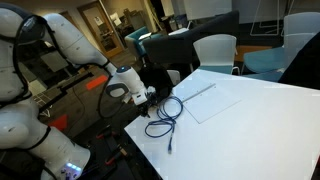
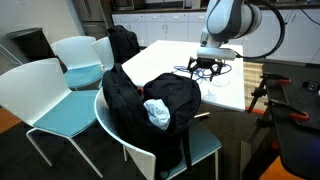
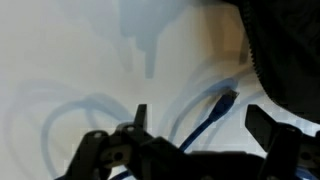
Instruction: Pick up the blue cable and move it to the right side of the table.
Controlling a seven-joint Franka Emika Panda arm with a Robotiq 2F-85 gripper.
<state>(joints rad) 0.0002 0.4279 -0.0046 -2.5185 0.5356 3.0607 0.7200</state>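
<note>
Office room, large smooth white tabletop (image 1: 262, 112), white-and-teal chairs (image 1: 215, 50) around it. Black two-finger tool (image 1: 147, 97) is low near the tabletop edge, fingers (image 3: 138, 118) spread wide, gripping nothing. Thin dark-blue cable (image 1: 166, 118) lies in loose loops on the tabletop just beside and below the tool. In the wrist view its small plug end (image 3: 225, 100) lies between the spread fingers; contact unclear. Black backpack (image 2: 150, 100) sits on a chair.

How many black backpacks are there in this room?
2. The big backpack sits on the closest chair; the smaller backpack is farther back beside the table. Others may be hidden.
</note>
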